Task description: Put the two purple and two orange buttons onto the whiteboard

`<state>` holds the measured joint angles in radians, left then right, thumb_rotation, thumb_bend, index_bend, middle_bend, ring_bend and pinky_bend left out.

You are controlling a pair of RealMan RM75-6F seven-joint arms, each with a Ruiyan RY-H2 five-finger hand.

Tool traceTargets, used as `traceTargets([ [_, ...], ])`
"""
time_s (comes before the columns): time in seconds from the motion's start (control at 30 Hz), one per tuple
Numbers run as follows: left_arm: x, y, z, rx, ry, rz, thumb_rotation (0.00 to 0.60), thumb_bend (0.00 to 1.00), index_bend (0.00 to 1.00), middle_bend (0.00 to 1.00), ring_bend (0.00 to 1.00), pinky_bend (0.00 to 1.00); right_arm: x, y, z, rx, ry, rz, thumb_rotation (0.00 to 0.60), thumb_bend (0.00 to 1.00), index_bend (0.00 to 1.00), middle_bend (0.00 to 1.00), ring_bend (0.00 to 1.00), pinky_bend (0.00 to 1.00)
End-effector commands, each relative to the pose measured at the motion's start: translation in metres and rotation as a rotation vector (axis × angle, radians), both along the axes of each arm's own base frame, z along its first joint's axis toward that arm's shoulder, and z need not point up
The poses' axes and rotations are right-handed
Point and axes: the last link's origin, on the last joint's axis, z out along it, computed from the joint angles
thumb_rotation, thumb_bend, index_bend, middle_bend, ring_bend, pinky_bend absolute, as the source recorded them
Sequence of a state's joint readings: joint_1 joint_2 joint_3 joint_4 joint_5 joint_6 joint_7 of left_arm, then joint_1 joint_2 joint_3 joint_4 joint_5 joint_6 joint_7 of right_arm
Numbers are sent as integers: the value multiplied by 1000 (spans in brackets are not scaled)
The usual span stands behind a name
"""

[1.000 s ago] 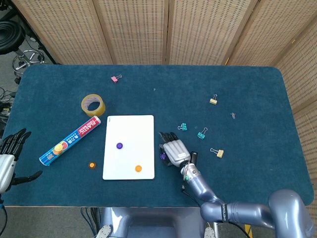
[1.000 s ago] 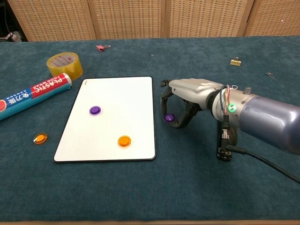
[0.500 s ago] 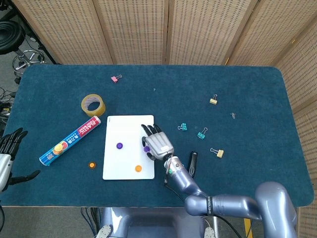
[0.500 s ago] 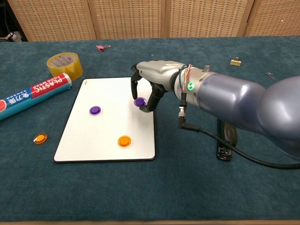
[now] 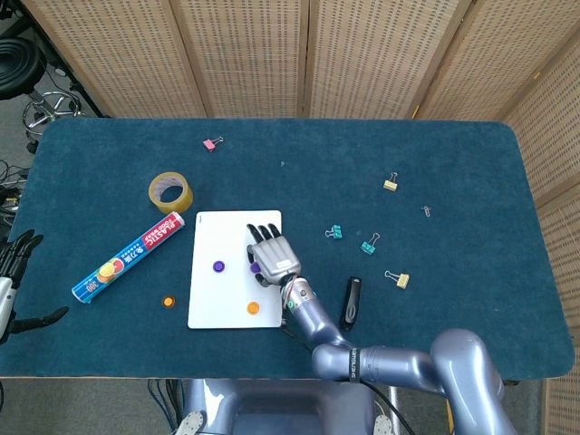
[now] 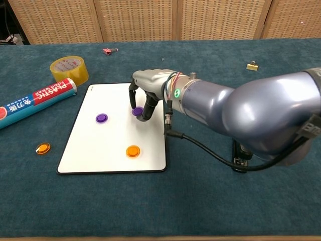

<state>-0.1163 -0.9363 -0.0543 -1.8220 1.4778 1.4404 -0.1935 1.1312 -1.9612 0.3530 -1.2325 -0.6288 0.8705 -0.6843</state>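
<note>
We see a flat white rectangular whiteboard (image 5: 236,268) with a thin dark rim on the fuzzy blue table (image 5: 453,181), its long axis running toward and away from the robot. Our right hand (image 5: 271,256), smooth grey metal with dark fingers, pinches a small round glossy purple button (image 6: 137,111) over the board's upper right part; whether the button touches the board we cannot tell. A second purple button (image 6: 102,118) and an orange button (image 6: 133,150) lie flat on the board. The other orange button (image 6: 43,148) sits on the cloth left of the board. Our left hand (image 5: 13,272) hangs at the table's left edge, fingers apart, holding nothing
</note>
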Motion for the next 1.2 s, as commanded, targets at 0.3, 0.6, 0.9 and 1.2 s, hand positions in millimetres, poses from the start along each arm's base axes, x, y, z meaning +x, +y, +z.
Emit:
traceTargets([
  [0.3,-4,1,5,7,-15,11,600,32,0,0,0,0,6,-8,-13,0,8,-19,600,447,504,0,0,0],
  [0.6,-5,1,7,0,-23,14,600,32,0,0,0,0,0,-10,-19,-5,31,-22,600,448,504,0,0,0],
  [0.9,-5,1,6,-1,-18,17,600,32,0,0,0,0,-9,-13,-19,-11,44,-35,600,448,454,0,0,0],
  [1.2,-5,1,6,-1,-12,16,600,32,0,0,0,0,-14,-13,-11,0,20,-40,600,469,326,0,0,0],
])
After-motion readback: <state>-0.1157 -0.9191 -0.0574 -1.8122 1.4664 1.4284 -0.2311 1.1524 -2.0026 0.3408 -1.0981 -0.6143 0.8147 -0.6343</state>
